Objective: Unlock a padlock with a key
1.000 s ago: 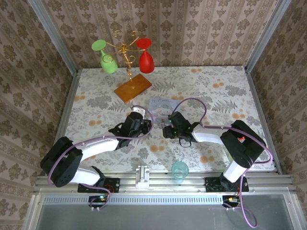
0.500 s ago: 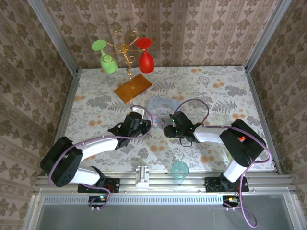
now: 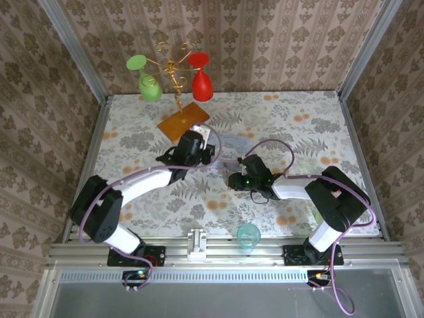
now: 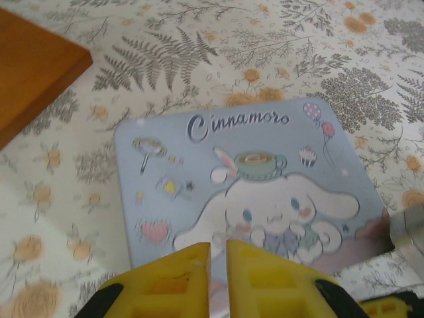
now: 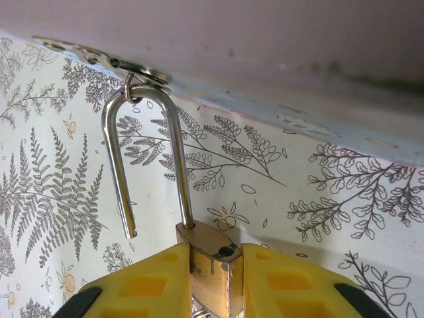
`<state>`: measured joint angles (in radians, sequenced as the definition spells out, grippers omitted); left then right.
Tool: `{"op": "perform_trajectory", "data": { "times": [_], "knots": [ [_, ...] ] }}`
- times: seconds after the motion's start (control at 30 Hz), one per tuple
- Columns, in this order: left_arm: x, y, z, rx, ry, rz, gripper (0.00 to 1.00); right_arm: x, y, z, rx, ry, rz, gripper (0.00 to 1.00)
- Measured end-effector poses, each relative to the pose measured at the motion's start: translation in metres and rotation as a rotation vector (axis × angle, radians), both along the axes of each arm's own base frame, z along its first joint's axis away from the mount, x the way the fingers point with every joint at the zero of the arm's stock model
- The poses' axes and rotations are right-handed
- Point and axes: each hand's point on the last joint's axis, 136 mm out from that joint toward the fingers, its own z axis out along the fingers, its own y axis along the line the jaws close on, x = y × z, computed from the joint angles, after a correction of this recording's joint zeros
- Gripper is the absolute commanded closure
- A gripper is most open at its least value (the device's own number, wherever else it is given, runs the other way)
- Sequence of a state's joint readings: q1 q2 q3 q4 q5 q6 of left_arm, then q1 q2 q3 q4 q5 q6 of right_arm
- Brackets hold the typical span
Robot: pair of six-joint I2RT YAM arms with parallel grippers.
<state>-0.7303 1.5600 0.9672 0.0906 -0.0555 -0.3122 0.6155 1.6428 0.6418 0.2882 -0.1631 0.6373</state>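
Observation:
In the right wrist view the brass padlock [image 5: 212, 275] stands upright between my yellow fingers, and my right gripper [image 5: 215, 248] is shut on its body. Its silvery shackle [image 5: 142, 132] is sprung open: one leg hangs free and the bend is hooked through a metal loop on the pastel tin box [image 5: 265, 40]. My left gripper [image 4: 218, 246] hovers over the lid of the tin box [image 4: 199, 172], its jaws shut to a thin slit with nothing seen between them. The key is hidden. From above, the left gripper [image 3: 199, 149] is at the box's left and the right gripper [image 3: 236, 177] just in front of it.
A gold wire stand [image 3: 173, 73] on a wooden base [image 3: 183, 120] holds a green glass [image 3: 149, 83] and a red glass [image 3: 202, 83] at the back left. A teal cup [image 3: 248, 235] stands at the near edge. The wooden base [image 4: 26, 73] lies close to the box's left.
The left arm swung away from the near middle up to the tin box. The right gripper closed onto the padlock and shifted slightly right.

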Motion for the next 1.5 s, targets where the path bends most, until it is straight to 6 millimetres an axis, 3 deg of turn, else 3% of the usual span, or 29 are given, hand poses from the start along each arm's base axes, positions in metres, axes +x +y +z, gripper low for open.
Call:
{"op": "perform_trajectory", "data": {
  "times": [0.13,0.33,0.43,0.87,1.07,1.2,1.5],
  "knots": [
    [0.018,-0.018,-0.011,0.084,-0.006,-0.056,0.83,0.001,0.000,0.000,0.009,0.000,-0.006,0.99],
    [0.022,-0.011,-0.051,0.201,0.057,-0.081,0.83,0.002,-0.003,0.002,0.030,0.001,-0.016,0.78],
    [0.023,-0.009,-0.051,0.207,0.055,-0.084,0.83,0.003,-0.008,0.001,0.020,-0.002,-0.018,0.65],
    [0.020,-0.013,-0.055,0.189,0.060,-0.100,0.83,0.007,-0.002,-0.004,-0.071,0.026,0.024,0.50],
    [0.021,-0.014,-0.055,0.171,0.056,-0.096,0.84,0.010,0.001,-0.006,-0.084,0.038,0.028,0.52],
    [0.021,-0.014,-0.055,0.160,0.057,-0.091,0.83,0.011,0.001,-0.009,-0.123,0.049,0.026,0.68],
    [0.019,-0.018,-0.054,0.128,0.066,-0.099,0.84,0.017,0.000,-0.012,-0.135,0.039,0.006,0.81]
  ]
}}
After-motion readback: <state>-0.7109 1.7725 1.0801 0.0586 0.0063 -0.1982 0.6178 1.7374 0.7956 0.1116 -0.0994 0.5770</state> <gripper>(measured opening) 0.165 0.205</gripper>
